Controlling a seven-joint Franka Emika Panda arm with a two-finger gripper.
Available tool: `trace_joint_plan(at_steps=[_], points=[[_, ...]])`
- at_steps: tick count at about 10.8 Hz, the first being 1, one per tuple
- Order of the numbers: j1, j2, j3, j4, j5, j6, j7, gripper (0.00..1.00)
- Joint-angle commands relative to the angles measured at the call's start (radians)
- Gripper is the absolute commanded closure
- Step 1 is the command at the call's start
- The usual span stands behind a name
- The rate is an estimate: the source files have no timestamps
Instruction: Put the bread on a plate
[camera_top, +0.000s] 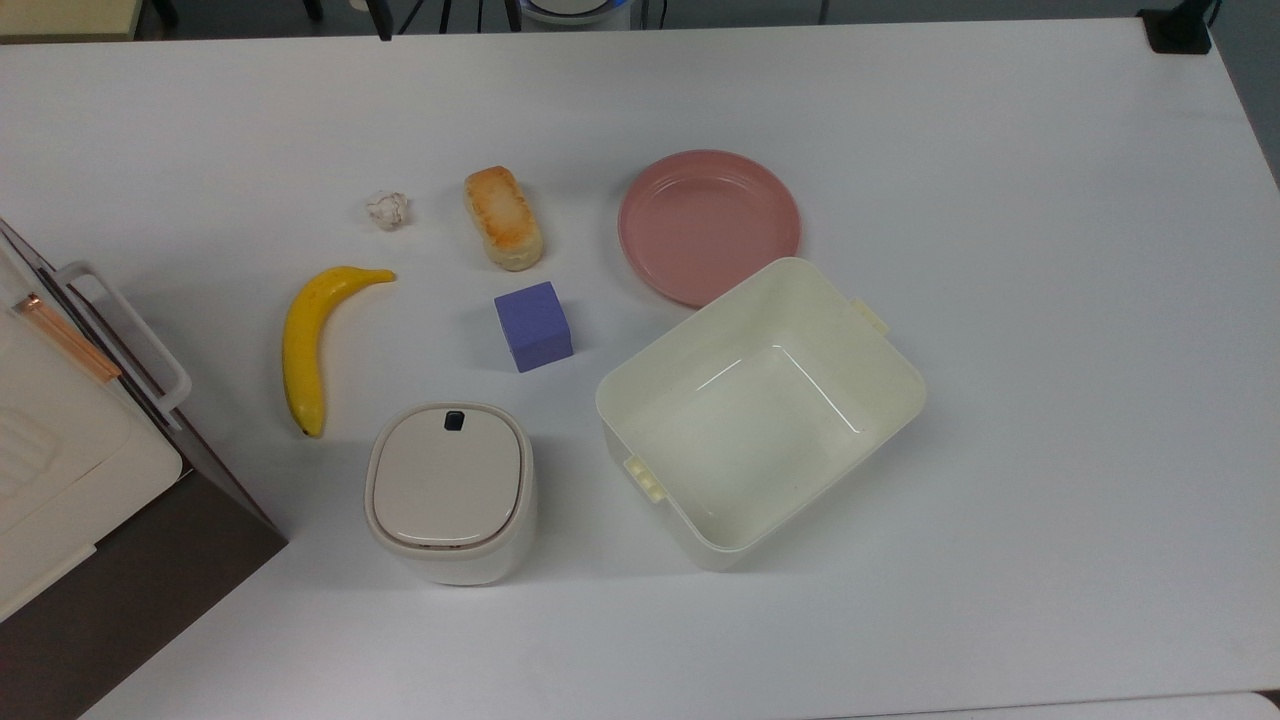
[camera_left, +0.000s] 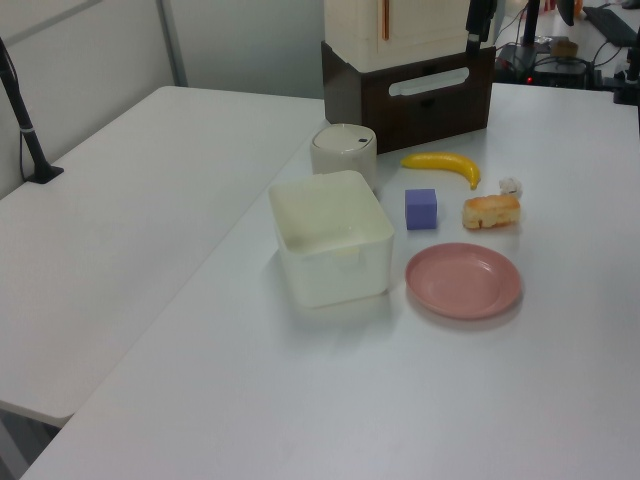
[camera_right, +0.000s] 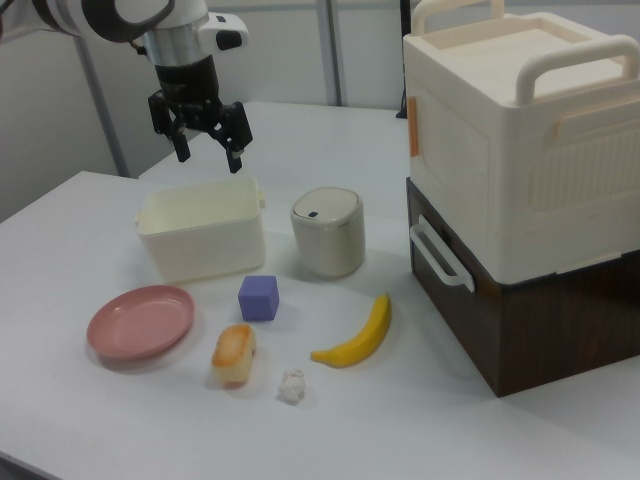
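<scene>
Bread (camera_top: 503, 218) lies flat on the white tabletop (camera_top: 1000, 300), toasted side up, nothing touching it. In the top view it sits between the small white wrinkly ball (camera_top: 387, 209) on the top view's left and the pink plate (camera_top: 709, 227) on the top view's right; the purple cube (camera_top: 533, 326) is just below it. The plate is bare, its lower edge tucked close against the cream tub (camera_top: 760, 405). Banana (camera_top: 310, 340), lidded canister (camera_top: 450, 490) and the stacked cream-and-brown box (camera_right: 520, 190) stand further off.

Gripper (camera_right: 205, 145) — seen in the right view — hangs in the air at the top view's upper edge, well apart from the bread, fingers (camera_right: 238, 152) spread apart and holding nothing. Task not yet started.

Handling, as a judgement: the bread looks light and probably soft or foam-like, with a matt crust that should not slip. It is oblong, so the sensible hold is across the short width at mid-length, fingers on the two pale long sides. A firm squeeze may dent it; moderate closing should do. The long axis is slightly tilted in the top view, so the wrist needs turning to match.

Risks: the cube is near one end of the loaf — a descending finger could nudge it. The tub wall beside the plate limits the approach for the drop.
</scene>
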Motion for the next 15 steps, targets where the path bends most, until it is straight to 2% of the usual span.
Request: trace_joint_plan(at_steps=[1,9,12,15], points=[[-0.021,-0.023,-0.004,-0.023,-0.007,-0.020,0.002,0.00],[-0.018,-0.029,-0.002,-0.028,-0.013,-0.085,-0.028,0.00],[-0.001,-0.028,0.009,-0.034,-0.092,-0.117,-0.027,0.00],[0.013,-0.028,0.009,-0.066,-0.123,-0.117,-0.035,0.00]])
